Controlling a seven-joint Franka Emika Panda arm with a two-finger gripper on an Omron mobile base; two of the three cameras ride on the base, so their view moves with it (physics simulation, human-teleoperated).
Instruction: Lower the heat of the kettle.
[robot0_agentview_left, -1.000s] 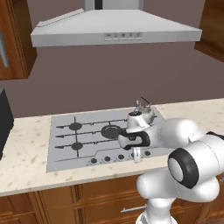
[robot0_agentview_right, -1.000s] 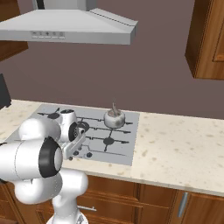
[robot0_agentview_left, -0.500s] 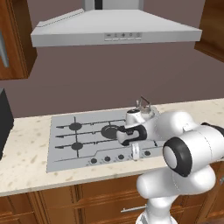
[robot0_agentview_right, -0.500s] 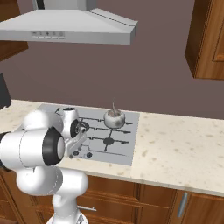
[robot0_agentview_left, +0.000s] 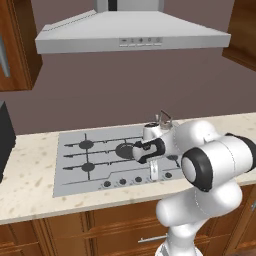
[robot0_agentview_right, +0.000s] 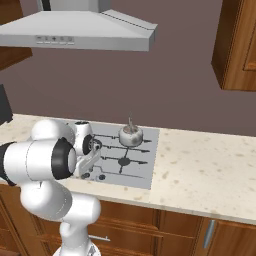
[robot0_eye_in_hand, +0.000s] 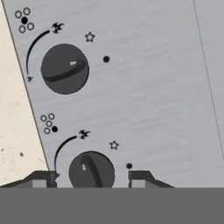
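The silver kettle (robot0_agentview_left: 164, 120) (robot0_agentview_right: 131, 135) stands on the back right burner of the grey cooktop (robot0_agentview_left: 75, 167) (robot0_agentview_right: 146, 172), half hidden by my arm in the left base view. My gripper (robot0_agentview_left: 154, 174) (robot0_agentview_right: 86, 169) (robot0_eye_in_hand: 91, 180) points down at the front row of black knobs. In the hand view its jaws are open on either side of one knob (robot0_eye_in_hand: 92, 171), with a small gap on each side. A second knob (robot0_eye_in_hand: 64, 68) lies further along the row.
Other knobs (robot0_agentview_left: 122, 181) line the cooktop's front edge. A range hood (robot0_agentview_left: 130, 35) hangs above. A black appliance (robot0_agentview_left: 5, 135) stands at the far left. Beige counter (robot0_agentview_right: 210, 170) stretches to the right of the cooktop, with a wall cabinet (robot0_agentview_right: 237, 45) above.
My arm's elbow has swung a little up and to the left, while the gripper has stayed low over the knob row. The kettle has not moved.
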